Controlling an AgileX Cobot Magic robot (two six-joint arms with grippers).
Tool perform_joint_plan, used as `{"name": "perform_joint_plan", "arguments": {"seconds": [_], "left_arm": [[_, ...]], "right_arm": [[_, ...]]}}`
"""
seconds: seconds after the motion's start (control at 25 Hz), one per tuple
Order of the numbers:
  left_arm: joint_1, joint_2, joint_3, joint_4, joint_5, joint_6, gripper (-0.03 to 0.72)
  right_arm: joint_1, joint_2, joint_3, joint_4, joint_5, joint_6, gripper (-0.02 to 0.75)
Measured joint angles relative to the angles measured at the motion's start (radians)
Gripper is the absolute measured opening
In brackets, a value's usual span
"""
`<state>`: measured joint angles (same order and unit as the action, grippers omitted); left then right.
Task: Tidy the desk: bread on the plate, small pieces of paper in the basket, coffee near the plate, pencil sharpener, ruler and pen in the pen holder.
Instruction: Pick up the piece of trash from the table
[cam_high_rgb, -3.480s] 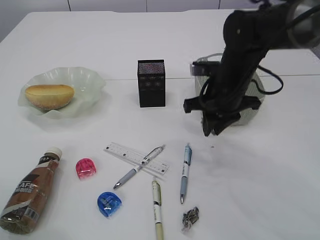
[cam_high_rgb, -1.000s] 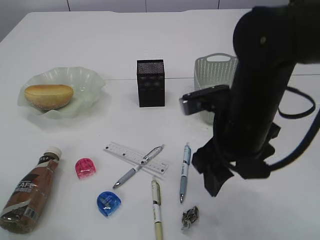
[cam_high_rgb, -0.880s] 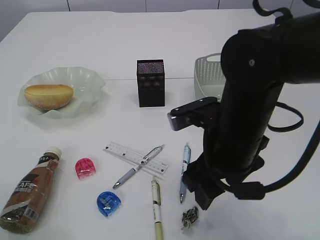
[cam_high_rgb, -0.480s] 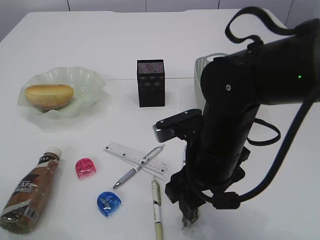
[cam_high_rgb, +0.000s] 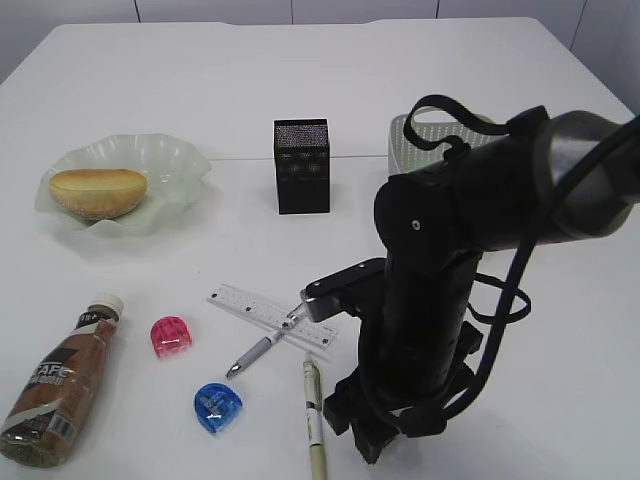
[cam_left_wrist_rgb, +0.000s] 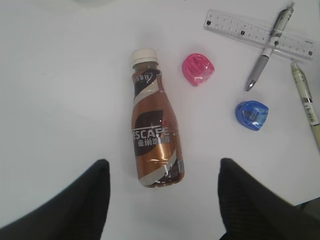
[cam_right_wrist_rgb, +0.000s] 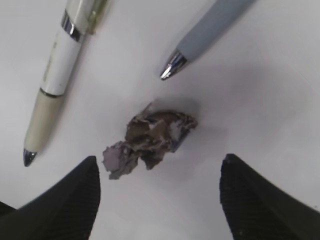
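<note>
On the far left the bread (cam_high_rgb: 98, 192) already sits in the plate (cam_high_rgb: 170, 160), and below it the coffee (cam_high_rgb: 60, 380) lies on its side on the desk (cam_high_rgb: 150, 80), well apart from that plate. My left gripper (cam_left_wrist_rgb: 162, 200) hangs over the bottle with its jaws spread wide, empty. Moving right, I see the pink sharpener (cam_high_rgb: 171, 336) and blue sharpener (cam_high_rgb: 217, 407), then the ruler (cam_high_rgb: 250, 305) with a grey pen (cam_high_rgb: 275, 335) lying across it, and the cream pen (cam_high_rgb: 314, 420). Behind them stands the pen holder (cam_high_rgb: 302, 165), with the basket (cam_high_rgb: 425, 135) to its right, partly hidden by my arm. My right gripper (cam_right_wrist_rgb: 160, 185) is low over the crumpled paper scrap (cam_right_wrist_rgb: 150, 137), jaws wide on either side, nothing held. My worry is that the scrap is small and light: closing too high would miss it, or one finger could flick it aside. The tips of the cream pen (cam_right_wrist_rgb: 57, 75) and blue-grey pen (cam_right_wrist_rgb: 200, 40) lie near, so a careless descent could nudge them.
</note>
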<state>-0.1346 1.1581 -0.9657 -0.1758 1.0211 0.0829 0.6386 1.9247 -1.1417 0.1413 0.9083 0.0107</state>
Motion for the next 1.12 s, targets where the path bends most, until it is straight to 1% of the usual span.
{"name": "perform_joint_plan", "arguments": {"seconds": [0.56, 0.64, 0.92, 1.12], "left_arm": [[0.0, 0.0, 0.0, 0.0, 0.0, 0.0, 0.496], [0.0, 0.0, 0.0, 0.0, 0.0, 0.0, 0.496], [0.0, 0.0, 0.0, 0.0, 0.0, 0.0, 0.496], [0.0, 0.0, 0.0, 0.0, 0.0, 0.0, 0.496]], "right_arm": [[0.0, 0.075, -0.004, 0.033, -0.035, 0.0, 0.545], [0.0, 0.075, -0.006, 0.034, -0.035, 0.0, 0.536], [0.0, 0.077, -0.006, 0.036, -0.045, 0.0, 0.363], [0.0, 0.077, -0.006, 0.039, -0.048, 0.0, 0.286]]}}
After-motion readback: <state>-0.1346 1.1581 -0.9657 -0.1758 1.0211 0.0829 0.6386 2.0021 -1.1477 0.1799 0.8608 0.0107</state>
